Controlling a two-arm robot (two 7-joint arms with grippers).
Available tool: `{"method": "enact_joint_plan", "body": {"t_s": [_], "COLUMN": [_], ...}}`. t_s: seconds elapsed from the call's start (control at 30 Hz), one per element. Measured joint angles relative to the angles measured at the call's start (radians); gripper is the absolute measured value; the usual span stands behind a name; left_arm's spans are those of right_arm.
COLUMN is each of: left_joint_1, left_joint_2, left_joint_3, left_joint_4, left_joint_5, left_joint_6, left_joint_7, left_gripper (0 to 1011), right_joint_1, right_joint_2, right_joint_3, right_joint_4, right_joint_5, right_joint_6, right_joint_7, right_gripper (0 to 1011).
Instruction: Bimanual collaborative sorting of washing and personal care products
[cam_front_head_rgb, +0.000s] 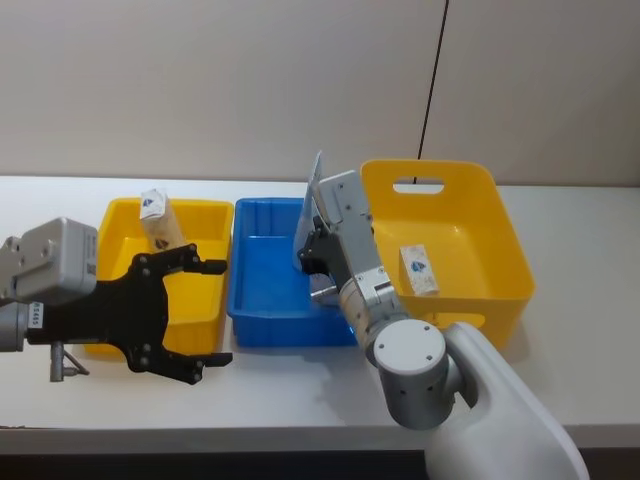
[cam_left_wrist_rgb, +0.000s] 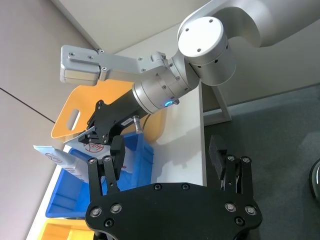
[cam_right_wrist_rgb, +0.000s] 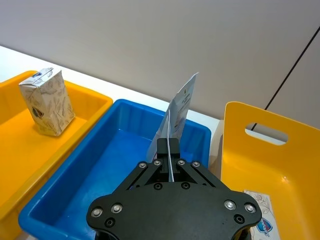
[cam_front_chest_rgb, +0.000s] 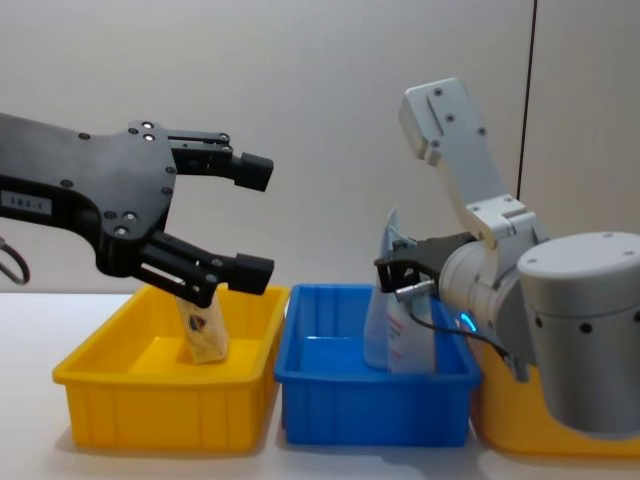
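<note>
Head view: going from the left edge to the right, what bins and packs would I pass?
Beige wrapped packet in the low yellow bin → blue bin → pale pack held by the right gripper → tall yellow bin.

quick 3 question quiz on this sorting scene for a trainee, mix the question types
1. True or false: the left gripper is open and holding nothing.
2. The right gripper holds its pale blue pouch over which bin? A. low yellow bin B. blue bin C. tall yellow bin
3. What stands in the low yellow bin?

Key: 1 true; 2 B; 3 a beige packet, upright.
</note>
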Motion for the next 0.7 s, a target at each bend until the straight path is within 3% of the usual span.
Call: {"method": "enact_joint_plan", "body": {"t_s": [0.2, 0.7], "left_joint_1": [0.0, 0.0], "left_joint_2": [0.0, 0.0], "left_joint_3": [0.0, 0.0], "left_joint_4": [0.0, 0.0], "left_joint_5": [0.0, 0.0], "left_joint_6": [0.0, 0.0], "left_joint_7": [0.0, 0.0], "left_gripper": [1001, 1001], "right_joint_1": [-0.009, -0.047], "right_joint_2": [-0.001, -0.002], "right_joint_3": [0.009, 0.037], "right_joint_4": [-0.032, -0.211], "right_joint_5": [0.005, 0.054], "right_joint_6": [0.01, 0.055], "right_joint_7": [0.012, 0.082], "right_gripper": [0, 0]}}
